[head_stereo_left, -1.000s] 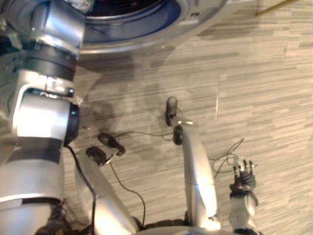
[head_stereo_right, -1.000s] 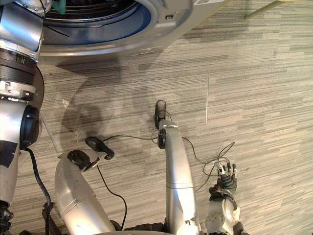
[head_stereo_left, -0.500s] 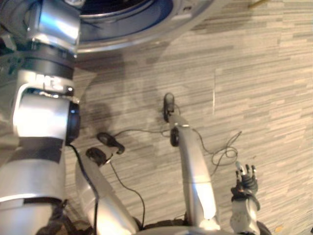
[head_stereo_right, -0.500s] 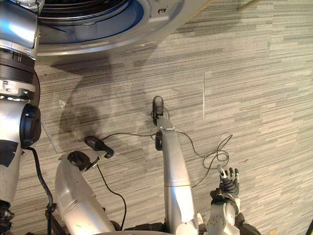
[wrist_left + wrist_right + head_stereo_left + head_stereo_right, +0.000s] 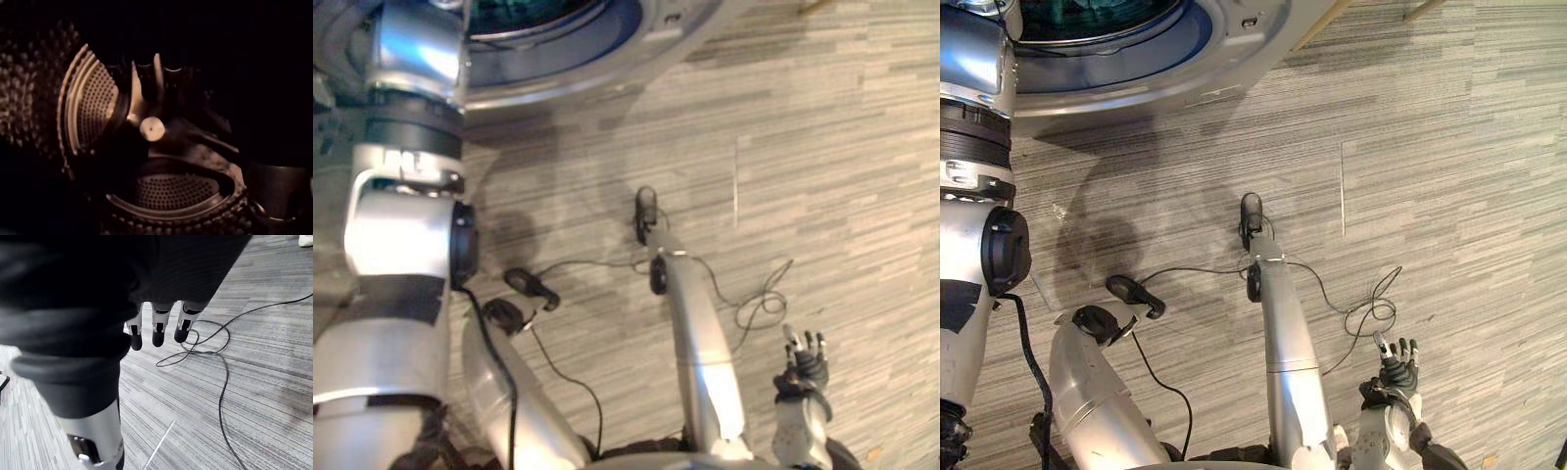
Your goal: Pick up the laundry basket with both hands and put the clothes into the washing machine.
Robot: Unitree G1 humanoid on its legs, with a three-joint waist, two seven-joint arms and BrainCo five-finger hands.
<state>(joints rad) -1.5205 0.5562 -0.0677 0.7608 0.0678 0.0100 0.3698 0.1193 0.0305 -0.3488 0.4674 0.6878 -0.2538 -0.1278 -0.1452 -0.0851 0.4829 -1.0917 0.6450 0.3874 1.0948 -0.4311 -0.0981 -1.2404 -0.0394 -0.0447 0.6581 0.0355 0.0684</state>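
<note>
The washing machine's round door opening lies at the top left, and something teal shows inside it. My left arm reaches up into that opening. In the left wrist view my left hand is deep in the dark perforated drum, its fingers stretched out with nothing in them. My right hand hangs at the lower right above the floor, away from the machine. Its fingers are straight and hold nothing.
Grey wood-look plank flooring spreads in front of the machine and to the right. A thin tan strip lies at the top right edge.
The camera has shifted a little. My right hand has risen slightly at the right. My left arm still reaches into the machine.
</note>
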